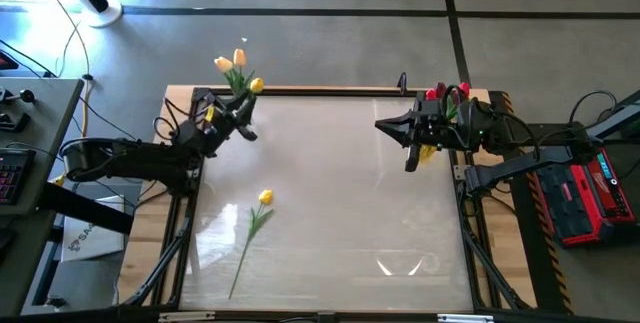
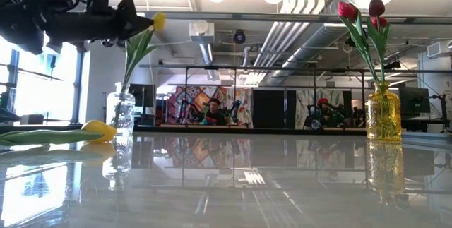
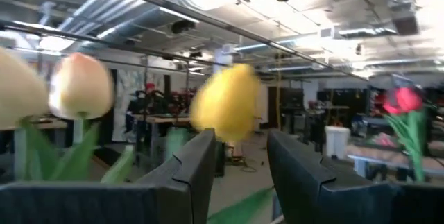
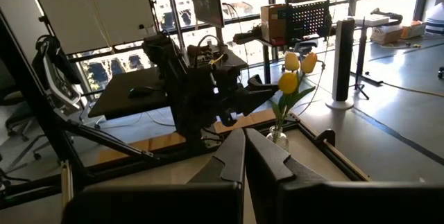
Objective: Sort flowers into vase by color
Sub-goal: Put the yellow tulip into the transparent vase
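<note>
Your wrist shot blurs the yellow tulip (image 3: pixel 225 102) just past the left gripper (image 1: pixel 243 121); contact is hard to judge. The surface (image 1: pixel 330 213) is glossy white, mirroring the workshop ceiling. That gripper hovers over the clear vase (image 2: pixel 121 112), jaws parted. Another yellow tulip (image 1: pixel 262 203) lies nearer the front. The right gripper (image 1: pixel 397 133) sits closed beside the yellow vase (image 2: pixel 383 114).

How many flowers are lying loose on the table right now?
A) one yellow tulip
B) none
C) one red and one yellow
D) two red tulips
A: a single yellow tulip lies flat on the table; all the other flowers stand in the two vases.
</note>
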You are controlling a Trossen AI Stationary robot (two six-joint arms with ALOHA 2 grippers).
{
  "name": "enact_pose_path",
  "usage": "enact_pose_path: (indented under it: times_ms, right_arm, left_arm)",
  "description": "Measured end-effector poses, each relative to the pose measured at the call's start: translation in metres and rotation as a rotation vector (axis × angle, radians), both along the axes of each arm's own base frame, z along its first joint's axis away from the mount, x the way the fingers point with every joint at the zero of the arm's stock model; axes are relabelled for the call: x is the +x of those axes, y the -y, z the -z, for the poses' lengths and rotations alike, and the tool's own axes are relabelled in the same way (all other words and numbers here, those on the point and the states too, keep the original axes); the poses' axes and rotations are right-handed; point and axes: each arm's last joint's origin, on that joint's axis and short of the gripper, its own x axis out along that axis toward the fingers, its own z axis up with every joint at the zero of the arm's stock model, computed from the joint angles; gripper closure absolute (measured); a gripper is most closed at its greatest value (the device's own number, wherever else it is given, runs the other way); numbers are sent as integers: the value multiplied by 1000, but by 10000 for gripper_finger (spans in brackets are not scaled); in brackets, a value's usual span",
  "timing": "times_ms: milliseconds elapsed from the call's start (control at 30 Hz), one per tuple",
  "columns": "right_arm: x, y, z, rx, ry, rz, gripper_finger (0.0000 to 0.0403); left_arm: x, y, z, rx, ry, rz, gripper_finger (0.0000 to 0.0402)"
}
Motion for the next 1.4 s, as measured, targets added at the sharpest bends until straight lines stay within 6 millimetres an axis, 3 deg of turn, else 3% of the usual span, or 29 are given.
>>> enact_pose_path:
  times_ms: [367, 533, 700, 1067, 1400]
  right_arm:
    - [0, 0, 0, 0, 0, 0, 402]
    - [0, 0, 0, 0, 0, 0, 402]
    - [0, 0, 0, 0, 0, 0, 402]
    - [0, 0, 0, 0, 0, 0, 402]
    - [0, 0, 0, 0, 1, 0, 402]
  left_arm:
    - [8, 26, -24, 50, -135, 99, 299]
    - [10, 41, -47, 16, -211, 148, 313]
    - [9, 57, -67, -55, -385, 126, 335]
    - [14, 81, -87, -322, -498, 190, 398]
    - [34, 91, -96, -570, -599, 127, 401]
